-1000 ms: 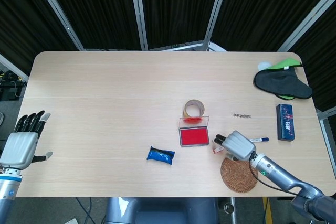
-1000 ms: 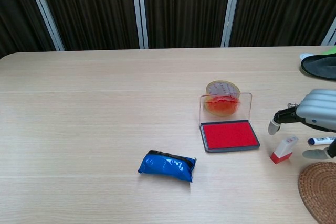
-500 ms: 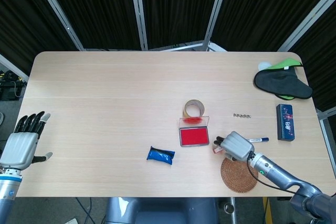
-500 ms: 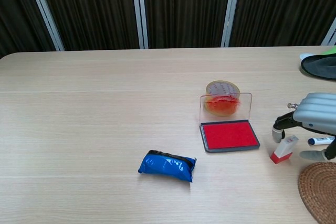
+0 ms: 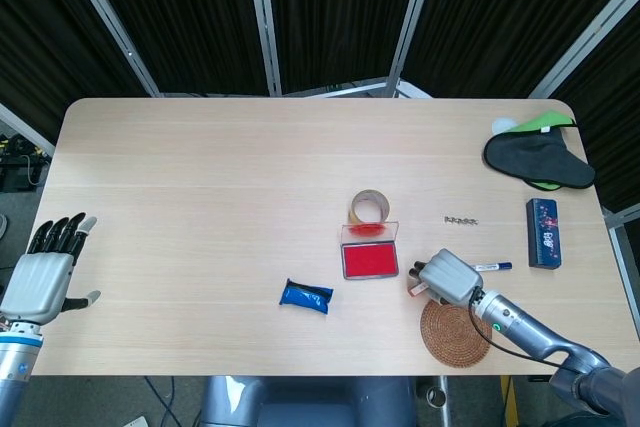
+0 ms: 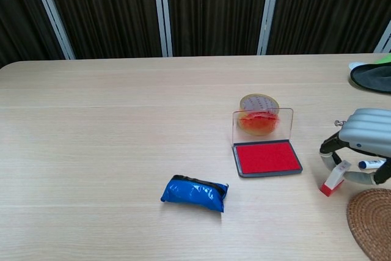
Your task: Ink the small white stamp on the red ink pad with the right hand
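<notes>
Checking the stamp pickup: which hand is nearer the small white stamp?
Right. The right hand is right over the small white stamp, fingers around it; the left hand sits at the table's far left edge.

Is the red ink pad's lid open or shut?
Open: the clear lid stands upright behind the exposed red ink pad.

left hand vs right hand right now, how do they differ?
The left hand hangs off the table's near-left edge; the right hand is over the table beside the ink pad. The left hand's fingers are spread and hold nothing; the right hand's fingers curl down around the small stamp. The left hand shows only in the head view; the right hand shows in both. Both have silver backs and dark fingers.
</notes>
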`<state>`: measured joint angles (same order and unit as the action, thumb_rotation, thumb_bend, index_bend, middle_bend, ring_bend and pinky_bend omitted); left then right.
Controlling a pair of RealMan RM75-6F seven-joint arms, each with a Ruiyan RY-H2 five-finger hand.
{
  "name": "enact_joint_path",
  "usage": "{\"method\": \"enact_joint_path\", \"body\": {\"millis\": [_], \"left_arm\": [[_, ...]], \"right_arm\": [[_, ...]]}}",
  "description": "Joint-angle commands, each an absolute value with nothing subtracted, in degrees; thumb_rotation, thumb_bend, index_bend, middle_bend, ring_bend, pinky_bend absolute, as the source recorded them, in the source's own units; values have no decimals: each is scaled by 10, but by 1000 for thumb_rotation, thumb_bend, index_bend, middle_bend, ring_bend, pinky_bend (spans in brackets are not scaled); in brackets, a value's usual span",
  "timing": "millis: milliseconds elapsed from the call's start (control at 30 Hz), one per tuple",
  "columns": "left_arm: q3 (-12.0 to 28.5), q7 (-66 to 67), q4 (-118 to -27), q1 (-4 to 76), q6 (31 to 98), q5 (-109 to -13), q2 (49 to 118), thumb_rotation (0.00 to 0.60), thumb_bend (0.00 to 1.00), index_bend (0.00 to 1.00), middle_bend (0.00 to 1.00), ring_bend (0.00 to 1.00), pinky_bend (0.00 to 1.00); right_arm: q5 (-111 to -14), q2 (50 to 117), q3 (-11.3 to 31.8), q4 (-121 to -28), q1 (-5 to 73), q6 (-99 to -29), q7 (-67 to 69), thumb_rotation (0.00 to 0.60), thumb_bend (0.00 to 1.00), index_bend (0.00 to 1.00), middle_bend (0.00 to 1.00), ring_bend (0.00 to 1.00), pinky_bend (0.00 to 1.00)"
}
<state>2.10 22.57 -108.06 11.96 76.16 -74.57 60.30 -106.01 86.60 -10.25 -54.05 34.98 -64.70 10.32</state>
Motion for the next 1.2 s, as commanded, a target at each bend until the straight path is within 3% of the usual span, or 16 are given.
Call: {"method": "enact_joint_path", "body": {"millis": [33,500,867,1200], "left_arm": [[20,227,-1081,120,762,-746,603,600,4,0,0,0,0],[20,229,-1081,122,760,-744,605,600,2,0,0,0,0],[18,227,-1081,124,755,-742,604,600,3,0,0,0,0],[18,213,-1078,125,749,-739,597,600,3,0,0,0,0]], "right_arm": [[-1057,867,-103,-540,349,-648,108,600,370,502,513,795,990],[-1005,827,-61,-621,358,-654,127,600,499,552,547,795,990],[-871,824,27,-744,378,-569,-48,600,566,576,563,795,991],[-793,857,51,-799,390,-538,-214,600,599,594,576,795,990]]}}
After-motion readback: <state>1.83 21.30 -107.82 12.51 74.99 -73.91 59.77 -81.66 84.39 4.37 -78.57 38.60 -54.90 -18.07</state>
